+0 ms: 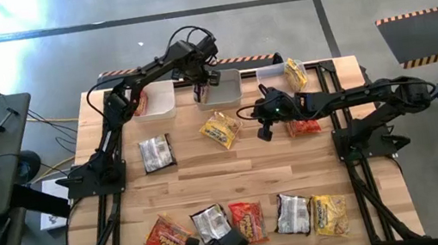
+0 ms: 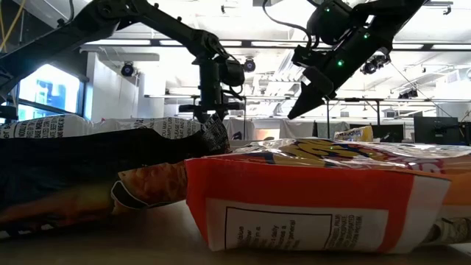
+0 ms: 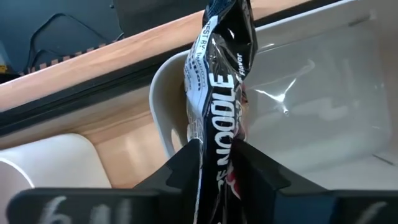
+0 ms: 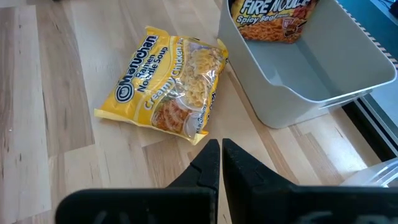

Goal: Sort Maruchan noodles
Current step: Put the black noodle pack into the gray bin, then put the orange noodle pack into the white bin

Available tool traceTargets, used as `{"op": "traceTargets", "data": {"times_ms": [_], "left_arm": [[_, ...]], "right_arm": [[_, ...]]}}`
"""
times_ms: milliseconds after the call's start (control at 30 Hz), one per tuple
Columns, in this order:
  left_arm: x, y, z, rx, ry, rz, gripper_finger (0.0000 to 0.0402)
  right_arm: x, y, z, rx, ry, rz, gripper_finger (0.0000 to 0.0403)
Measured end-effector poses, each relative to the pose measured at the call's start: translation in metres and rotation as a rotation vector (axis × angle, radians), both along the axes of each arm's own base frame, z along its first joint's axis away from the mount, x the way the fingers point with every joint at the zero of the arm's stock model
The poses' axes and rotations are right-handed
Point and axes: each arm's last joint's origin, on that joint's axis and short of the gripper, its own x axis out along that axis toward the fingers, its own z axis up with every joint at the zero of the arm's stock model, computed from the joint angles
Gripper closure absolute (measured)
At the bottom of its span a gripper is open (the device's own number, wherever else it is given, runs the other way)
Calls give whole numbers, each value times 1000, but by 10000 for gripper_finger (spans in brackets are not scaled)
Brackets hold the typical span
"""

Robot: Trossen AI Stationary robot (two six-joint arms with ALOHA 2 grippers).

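Note:
My left gripper (image 1: 206,81) hangs over the middle pale bin (image 1: 228,95) at the table's far side. It is shut on a silver-and-dark noodle packet (image 3: 217,74) that reaches down into that bin (image 3: 323,93). My right gripper (image 1: 264,133) is shut and holds nothing. It hovers above the table just right of a yellow packet (image 4: 165,87) that lies flat on the wood. A red-orange packet (image 1: 302,126) lies under the right arm. A silver packet (image 1: 156,154) lies mid-left, and several more packets (image 1: 247,221) lie in a row along the near edge. My left gripper pinches the silver-and-dark packet between its two fingers (image 3: 186,165) at the packet's upper end (image 3: 214,155), coming from above and pointing down. The packet hangs below the fingers, upright and creased lengthwise, inside the middle bin. Whether its lower end rests on the bin's floor is hidden.
Three pale bins stand along the far edge. The left bin (image 1: 155,100) holds a red packet and the right bin (image 1: 277,75) holds a yellow one (image 1: 294,72). Bare wood lies across the table's middle. In the low view, near packets (image 2: 309,199) block most of the table.

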Motion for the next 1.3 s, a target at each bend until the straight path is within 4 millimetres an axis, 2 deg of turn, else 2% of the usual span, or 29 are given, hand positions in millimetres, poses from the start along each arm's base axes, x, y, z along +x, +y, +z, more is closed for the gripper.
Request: {"op": "traceTargets", "data": {"times_ms": [167, 367, 500, 600, 733, 833, 933, 1033, 1100, 1300], "left_arm": [[-1, -1, 3, -1, 4, -24, 289], [-6, -4, 20, 17, -8, -76, 280], [-15, -12, 39, 9, -7, -200, 280], [-26, -26, 56, 6, 91, -311, 280], [-30, -49, 81, 110, 208, -422, 283], [-24, -65, 100, 197, 140, -501, 294], [-17, -83, 112, 281, -5, -605, 311], [-11, -105, 112, 350, -161, -701, 327], [-11, -123, 104, 390, -229, -757, 335], [-29, -176, 53, 488, -383, -884, 348]], "right_arm": [[0, 0, 0, -3, 4, 3, 402], [0, 0, 0, -6, 6, 6, 402], [0, 0, 0, -13, 11, 12, 402], [1, 0, 0, -41, 4, 35, 403], [-1, 2, -12, -97, -132, 137, 403], [-5, 5, -13, -134, -221, 198, 403], [-13, 7, -6, -151, -277, 207, 403], [-22, 9, 3, -162, -307, 205, 403], [-28, 11, 9, -166, -324, 208, 403], [-41, 20, 22, -145, -345, 219, 403]]}}
